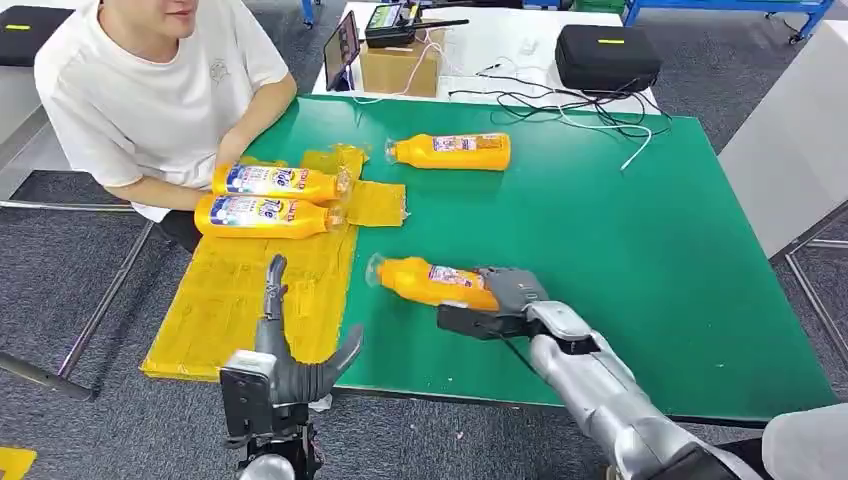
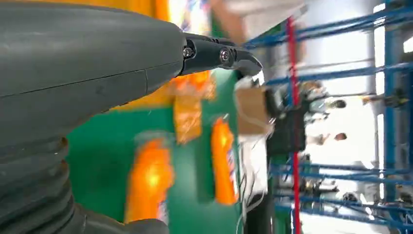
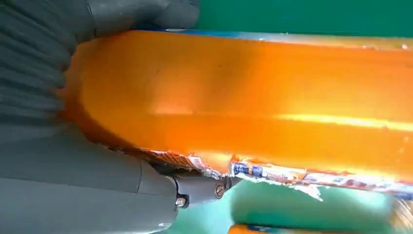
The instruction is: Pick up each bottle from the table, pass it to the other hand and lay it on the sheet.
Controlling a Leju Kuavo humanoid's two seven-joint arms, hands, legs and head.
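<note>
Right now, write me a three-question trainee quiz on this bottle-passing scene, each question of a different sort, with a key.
1. True or false: the right hand holds an orange bottle.
2. How many bottles lie on the yellow sheet? A) one B) two C) three
3. Fill in: the left hand is ____ and holds nothing.

Key: 1 true: the right wrist view shows the fingers wrapped round the bottle's body. 2 B: two labelled bottles lie side by side near the person, while another bottle lies on the green table. 3 open.
</note>
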